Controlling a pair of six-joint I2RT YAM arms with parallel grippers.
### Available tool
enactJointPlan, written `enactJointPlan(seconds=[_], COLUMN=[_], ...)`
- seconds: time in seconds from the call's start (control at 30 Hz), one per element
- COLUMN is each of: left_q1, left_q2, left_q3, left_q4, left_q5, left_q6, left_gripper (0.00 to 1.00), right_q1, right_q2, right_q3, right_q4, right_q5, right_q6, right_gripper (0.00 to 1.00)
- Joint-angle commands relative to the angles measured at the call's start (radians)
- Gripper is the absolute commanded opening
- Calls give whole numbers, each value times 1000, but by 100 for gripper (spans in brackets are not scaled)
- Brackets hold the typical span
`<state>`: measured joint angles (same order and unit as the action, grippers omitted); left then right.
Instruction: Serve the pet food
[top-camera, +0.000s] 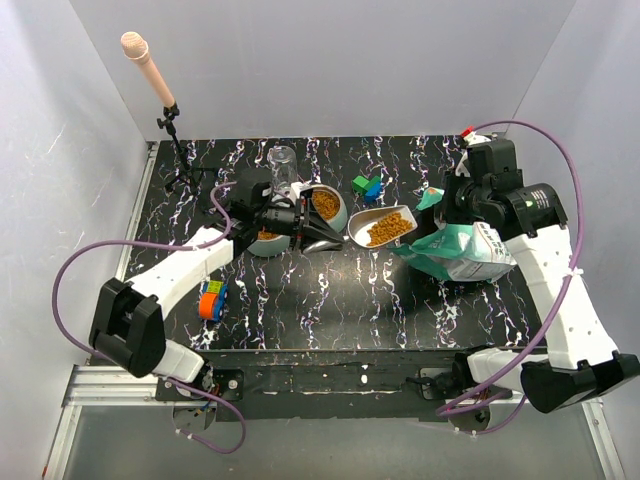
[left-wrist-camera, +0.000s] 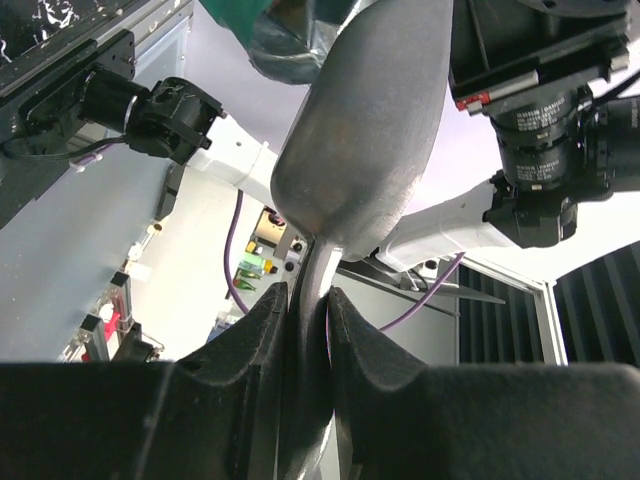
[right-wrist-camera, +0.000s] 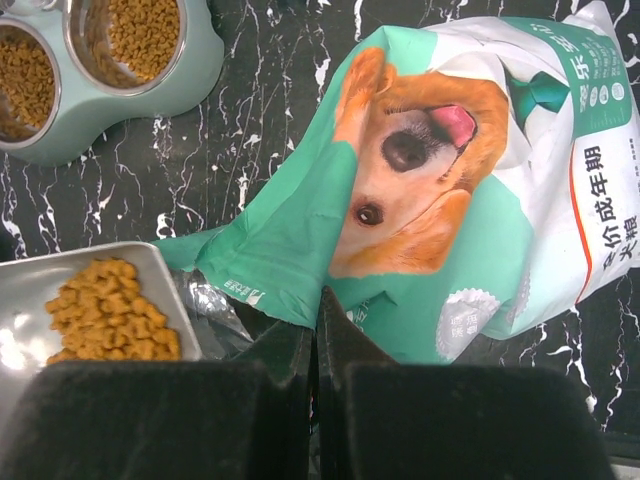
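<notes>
1. From above and behind the arms, a black tabletop (top-camera: 330, 300) veined with white fills the view. The left arm reaches in from the near left. Its left claw (top-camera: 328, 236) is pinching the handle of a metal scoop (top-camera: 372, 218). The scoop is held level above the middle of the tabletop, and a heap of pet food (top-camera: 388, 229), small orange-brown kibble, lies in it. Just to its left is a pale green twin-bowl feeder (top-camera: 338, 216) with more kibble in its bowls, and a clear bottle (top-camera: 283, 166) stands behind it. Green and blue blocks (top-camera: 367, 186) lie beyond the scoop. On the right, the right claw (top-camera: 447, 208) is at the top of a teal-and-white bag (top-camera: 465, 255) that lies on its side. A microphone (top-camera: 147, 60) on a stand rises at the far left corner.

2. From the left wrist, the view looks up along the scoop's dull grey underside (left-wrist-camera: 370, 130). Two dark fingers (left-wrist-camera: 250, 345) are clamped on the narrow handle, one on each side. The kibble cannot be seen from this side.

3. From the right wrist, the right claw (right-wrist-camera: 316, 325) has its fingers pressed together, with the tips at the lower edge of the bag (right-wrist-camera: 450, 200), which is printed with a golden dog. I cannot tell whether any bag film is caught between them. At lower left, the scoop (right-wrist-camera: 30, 300) holds its heap of kibble (right-wrist-camera: 110, 312). At upper left, both steel bowls of the feeder (right-wrist-camera: 150, 105) hold kibble too.
</notes>
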<state>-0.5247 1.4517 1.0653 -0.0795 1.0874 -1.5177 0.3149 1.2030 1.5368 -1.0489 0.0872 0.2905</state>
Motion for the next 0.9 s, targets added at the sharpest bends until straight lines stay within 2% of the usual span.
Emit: enactJointPlan(seconds=[0.0, 0.3, 0.5, 0.67, 0.77, 0.87], left_q1=[28, 92, 146, 181, 204, 224], left_q2=[-102, -154, -123, -100, -79, -62], left_q3=[28, 16, 96, 65, 87, 59], left_q4=[27, -20, -255, -232, -348, -373], left_q5=[39, 28, -24, -58, -93, -107], left_q6=[5, 25, 223, 238, 330, 370], left_gripper=[0, 0, 0, 0, 0, 0], right_q1=[-19, -19, -19, -19, -19, -19], right_q2=[38, 75, 43, 30, 21, 6], right_q3=[91, 157, 114, 109, 103, 82], right_q4=[-45, -80, -65, -66, -69, -59], right_q5=[124, 145, 125, 106, 95, 82], right_q6=[28, 26, 7, 7, 10, 13], right_gripper=[1, 1, 1, 1, 1, 1])
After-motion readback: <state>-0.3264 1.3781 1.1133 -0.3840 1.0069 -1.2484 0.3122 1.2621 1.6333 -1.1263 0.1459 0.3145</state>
